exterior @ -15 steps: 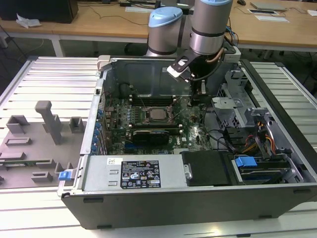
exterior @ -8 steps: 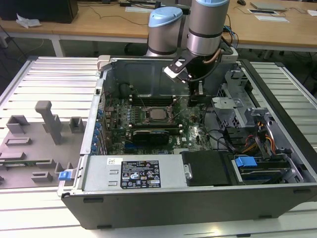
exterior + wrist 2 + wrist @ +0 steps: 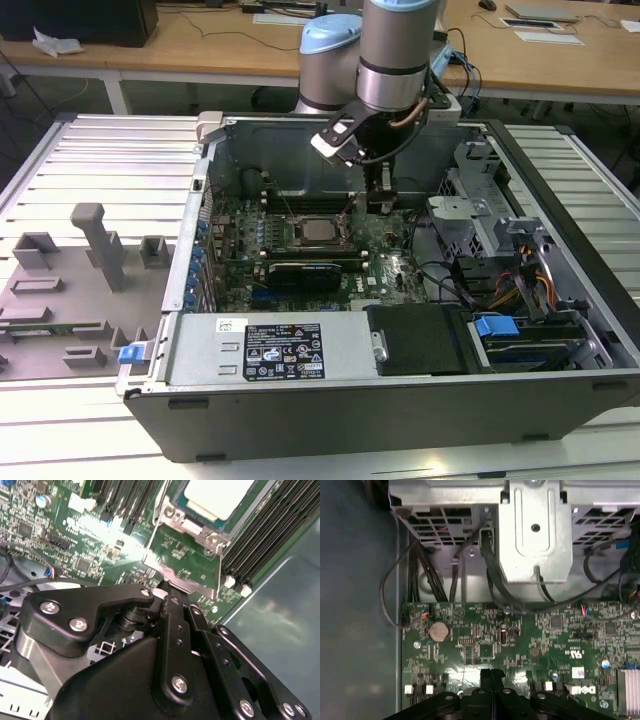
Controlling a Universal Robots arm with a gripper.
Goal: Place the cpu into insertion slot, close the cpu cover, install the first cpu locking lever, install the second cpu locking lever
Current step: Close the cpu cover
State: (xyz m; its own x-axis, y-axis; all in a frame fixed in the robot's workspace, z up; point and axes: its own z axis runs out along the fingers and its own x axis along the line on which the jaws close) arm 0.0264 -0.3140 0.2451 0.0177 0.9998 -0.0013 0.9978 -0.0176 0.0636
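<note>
The cpu [image 3: 318,230] lies flat in the slot [image 3: 292,230]. The tool [image 3: 490,674] hangs low over the board, its tips pressed together on nothing that shows. The cpu sits just beside it, toward the exterior view's left.

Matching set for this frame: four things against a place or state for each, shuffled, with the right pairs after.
Things:
1. cpu
2. gripper
3. coin battery
4. blue tab

Places or states:
A. round and silver, flat on the green motherboard
B. on the drive bay, toward the exterior view's right
C. seated flat, pale metal top facing up
D. fingers together, low over the board beside the cpu

Pairs: 1-C, 2-D, 3-A, 4-B.
</note>
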